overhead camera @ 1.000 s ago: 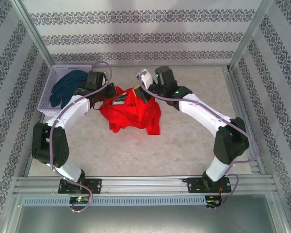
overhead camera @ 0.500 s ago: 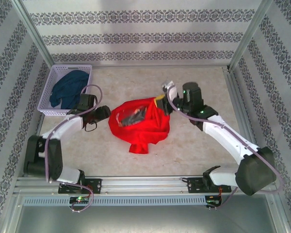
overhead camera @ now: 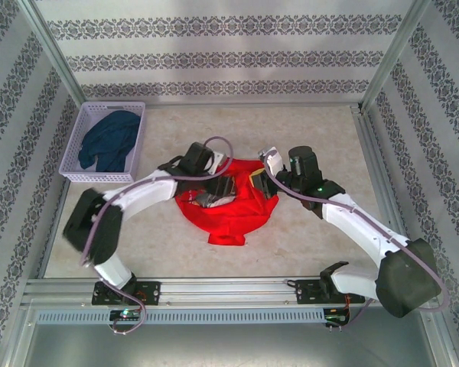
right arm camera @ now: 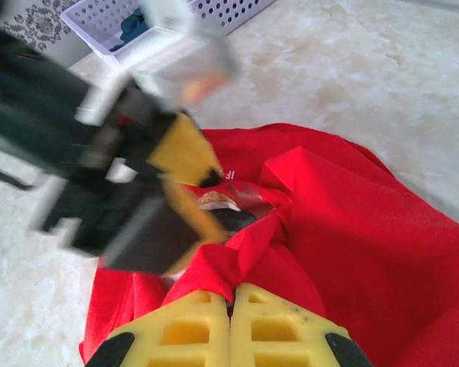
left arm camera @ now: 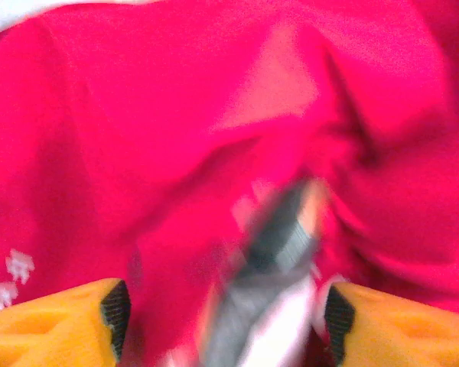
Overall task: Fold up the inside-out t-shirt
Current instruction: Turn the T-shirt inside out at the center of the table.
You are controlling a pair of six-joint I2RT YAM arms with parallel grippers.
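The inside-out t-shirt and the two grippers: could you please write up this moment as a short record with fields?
inside-out t-shirt: red, bunched on the table, some print showing
left gripper: open, poised over the red fabric
right gripper: shut on a fold of the t-shirt
basket: far left corner, holding a dark blue garment
fold status: not yet folded

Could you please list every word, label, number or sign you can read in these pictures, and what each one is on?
No text here can be read with certainty.
White characters on the t-shirt, right wrist view: too blurred to read.
White marks on its fabric, left wrist view: too blurred to read.
Print on it, top view: too small to read.
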